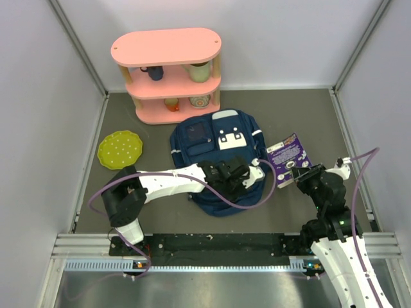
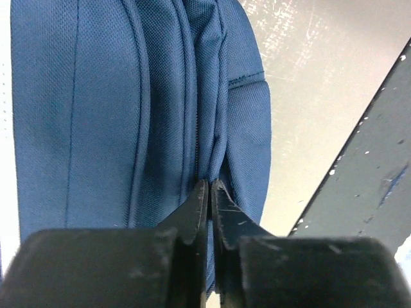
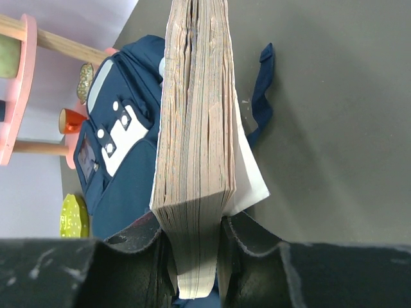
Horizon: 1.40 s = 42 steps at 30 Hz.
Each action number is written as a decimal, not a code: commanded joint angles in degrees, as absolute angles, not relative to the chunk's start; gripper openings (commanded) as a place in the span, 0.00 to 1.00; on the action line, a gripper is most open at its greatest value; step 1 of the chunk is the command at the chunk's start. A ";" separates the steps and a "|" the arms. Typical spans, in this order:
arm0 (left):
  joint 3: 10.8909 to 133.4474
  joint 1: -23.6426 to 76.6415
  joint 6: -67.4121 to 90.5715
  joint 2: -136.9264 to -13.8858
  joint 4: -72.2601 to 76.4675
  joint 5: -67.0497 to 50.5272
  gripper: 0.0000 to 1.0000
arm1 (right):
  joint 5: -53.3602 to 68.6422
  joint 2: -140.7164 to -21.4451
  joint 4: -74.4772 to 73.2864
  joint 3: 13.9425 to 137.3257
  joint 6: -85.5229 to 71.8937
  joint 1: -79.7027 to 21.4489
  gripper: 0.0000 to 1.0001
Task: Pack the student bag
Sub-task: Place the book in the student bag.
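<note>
The student bag [image 1: 215,138], navy w/ white patches, is lying flat at the centre of the grey table [image 1: 321,115], front pockets facing up. Its long axis is running roughly near-to-far, w/ the far end pointing toward the pink shelf [image 1: 167,48]. A fabric fold by a seam on its near-right part is being pinched by the left gripper [image 2: 209,187], which is clenched on the cloth w/ its fingers nearly touching. Just right of the bag, a thick book [image 3: 196,128] w/ a purple cover is being clamped by the right gripper [image 3: 196,256], page edges facing the wrist cam. A green plate [image 1: 120,149] is sitting to the bag's left, well apart.
</note>
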<state>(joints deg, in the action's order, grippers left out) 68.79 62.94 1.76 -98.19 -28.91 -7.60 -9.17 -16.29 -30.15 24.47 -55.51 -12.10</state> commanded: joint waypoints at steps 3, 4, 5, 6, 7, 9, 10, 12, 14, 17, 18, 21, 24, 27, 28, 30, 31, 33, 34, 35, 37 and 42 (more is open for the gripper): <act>70.57 62.75 2.11 -98.00 -29.27 -4.05 0.00 | -8.70 -16.08 -25.57 27.25 -55.55 -12.39 0.00; 70.75 62.75 2.37 -97.13 -29.09 -3.52 0.00 | -8.70 -16.00 -25.75 27.42 -55.46 -12.31 0.00; 71.36 62.67 2.55 -96.51 -28.83 -3.17 0.00 | -8.53 -16.00 -25.93 27.51 -55.28 -12.39 0.00; 71.72 62.75 2.81 -95.20 -28.65 -2.47 0.00 | -8.70 -16.00 -26.19 27.60 -54.94 -12.39 0.00; 72.24 62.75 3.68 -94.58 -28.57 -0.55 0.00 | -8.79 -15.82 -26.71 28.03 -54.58 -12.39 0.00; 73.91 62.67 4.74 -92.65 -28.39 3.33 0.00 | -9.23 -15.47 -28.91 28.74 -54.06 -12.39 0.00; 74.44 62.58 5.36 -92.03 -28.04 5.34 0.00 | -9.32 -14.60 -29.53 29.35 -53.97 -12.31 0.00; 76.90 62.14 5.89 -90.89 -28.12 9.22 0.00 | -9.75 -13.10 -31.81 29.62 -54.49 -12.39 0.00; 80.23 61.70 6.68 -90.36 -29.00 12.11 0.00 | -10.54 -9.86 -33.83 29.36 -55.46 -12.39 0.00; 83.74 60.38 7.64 -89.65 -29.09 14.93 0.00 | -12.03 -5.38 -35.68 29.27 -56.42 -12.48 0.00; 84.54 59.42 8.08 -89.39 -29.09 15.46 0.00 | -12.30 -4.75 -37.16 29.88 -56.86 -12.39 0.00; 87.36 57.05 10.45 -88.42 -28.74 16.95 0.00 | -11.69 -3.69 -39.54 31.28 -57.13 -12.57 0.00; 88.15 54.85 13.44 -86.49 -26.99 17.49 0.00 | -9.85 -3.25 -40.69 32.78 -57.74 -12.57 0.00; 87.80 53.97 14.67 -84.38 -24.53 18.10 0.00 | -5.81 -2.29 -40.96 32.52 -59.84 -12.57 0.00; 87.63 53.96 14.76 -84.03 -23.39 18.28 0.00 | -4.41 -2.11 -40.78 32.35 -60.64 -12.48 0.00; 87.37 53.96 15.55 -82.88 -22.33 18.37 0.00 | -0.28 -1.41 -40.08 31.04 -62.40 -12.57 0.00; 86.84 53.96 15.82 -82.45 -21.19 18.46 0.00 | 3.74 -1.23 -38.95 30.42 -62.92 -12.48 0.00; 86.05 53.97 16.61 -81.30 -19.61 18.20 0.00 | 7.89 -1.32 -37.10 28.32 -64.86 -12.57 0.00; 85.61 53.96 16.96 -81.04 -18.99 17.85 0.00 | 11.83 -1.41 -34.91 27.69 -65.56 -12.57 0.00; 85.26 53.96 17.05 -80.77 -17.51 17.41 0.00 | 13.52 -1.49 -33.85 26.90 -67.13 -12.57 0.00; 84.56 54.05 17.31 -80.42 -16.44 16.27 0.00 | 17.38 -1.58 -31.21 24.44 -68.63 -12.57 0.00; 83.32 54.40 18.19 -79.72 -13.10 12.22 0.00 | 22.40 -4.39 -19.45 18.74 -73.20 -12.57 0.00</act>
